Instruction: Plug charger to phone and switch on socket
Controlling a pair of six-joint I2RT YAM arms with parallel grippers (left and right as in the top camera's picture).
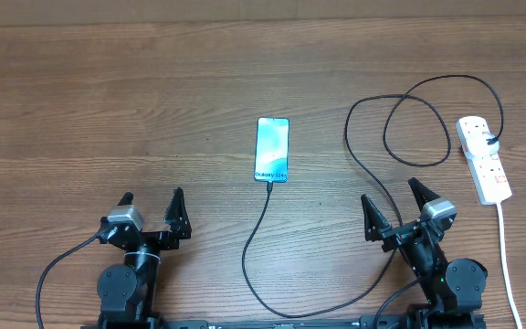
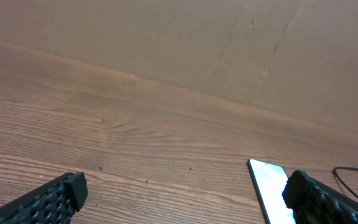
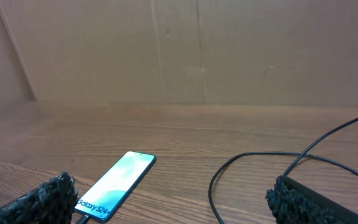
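The phone (image 1: 272, 149) lies flat mid-table, light blue screen up. The thin black charger cable (image 1: 261, 228) meets its near edge, runs down to the front edge, then loops up right to the socket (image 1: 483, 158), a white power strip at the far right. My left gripper (image 1: 152, 207) is open and empty at the front left. My right gripper (image 1: 394, 201) is open and empty at the front right. The phone also shows in the left wrist view (image 2: 267, 184) and the right wrist view (image 3: 115, 184). The cable also shows in the right wrist view (image 3: 219, 177).
The socket's white cord (image 1: 506, 265) runs down the right side to the front edge. A brown board wall (image 3: 179, 50) stands behind the wooden table (image 1: 108, 110).
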